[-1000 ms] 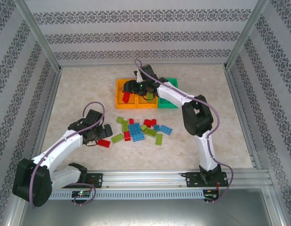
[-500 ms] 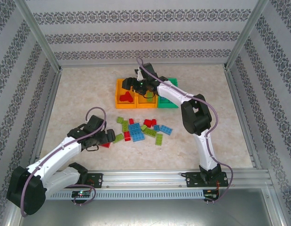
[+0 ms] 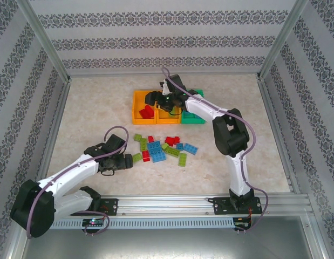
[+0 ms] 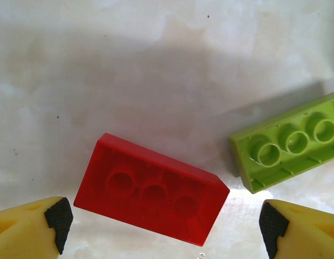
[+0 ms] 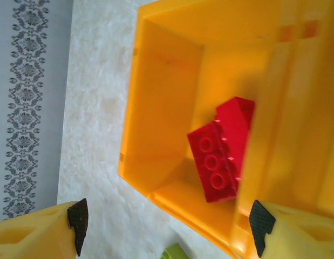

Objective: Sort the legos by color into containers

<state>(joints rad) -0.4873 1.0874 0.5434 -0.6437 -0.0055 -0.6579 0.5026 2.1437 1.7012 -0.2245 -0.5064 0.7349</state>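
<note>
Landmark: the containers (image 3: 137, 116), three joined bins in a row at the far middle of the table (image 3: 91, 108). Two are orange, and a green bin (image 3: 195, 118) closes the right end.
Loose legos: (image 3: 162, 149) red, lime and light blue bricks scattered on the near side of the containers, with a strip of bare table between.
Left gripper: (image 3: 126, 161) low at the left fringe of that scatter, well to the near side of the containers, fingers spread wide.
Left wrist view adds: a red brick (image 4: 150, 197) lying hollow side up between the two pads (image 4: 59, 224) and touching neither. A lime brick (image 4: 288, 143) sits just beside it, also hollow side up, with a narrow gap between them.
Right gripper: (image 3: 156, 100) over the left-end orange bin (image 5: 167, 97), fingers apart with nothing between them.
Right wrist view adds: two red bricks (image 5: 223, 154) lying together inside that bin, against the wall shared with the middle orange bin (image 3: 168, 120). One of them shows its hollow underside.
Middle orange bin: seems to hold a lime piece, though the arm covers much of it.
Open room: bare table runs from the left end of the containers to the patterned wall (image 3: 26, 97), and likewise right of the green bin.
Near edge: a metal rail (image 3: 172, 202), well to the near side of the containers.
</note>
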